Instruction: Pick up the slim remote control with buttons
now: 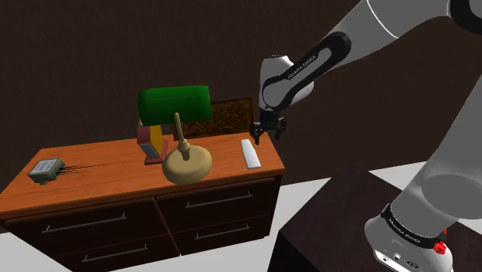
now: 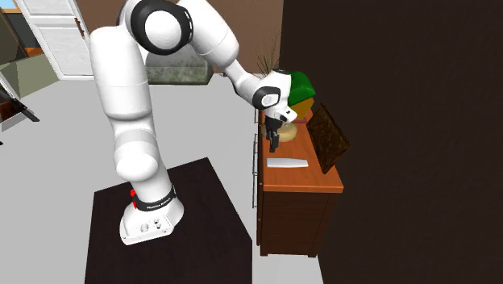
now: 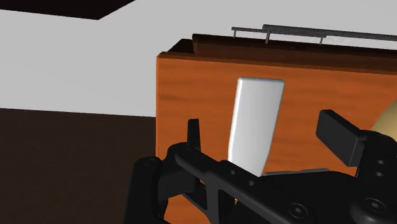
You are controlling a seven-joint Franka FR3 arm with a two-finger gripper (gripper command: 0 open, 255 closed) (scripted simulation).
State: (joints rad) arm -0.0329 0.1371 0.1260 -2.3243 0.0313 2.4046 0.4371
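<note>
Hovering just above the white remote (image 1: 250, 153) at the dresser's (image 1: 100, 166) end, the end effector (image 1: 268, 133) hangs beside a green-shaded lamp (image 1: 174, 104). In the second exterior view it seems clear of the remote. At the wrist, its fingers (image 3: 193, 133) stand wide apart, with the remote lying between them, untouched.

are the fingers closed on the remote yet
No, the white remote lies flat on the dresser, and the fingers stand apart above it without clasping it.
</note>
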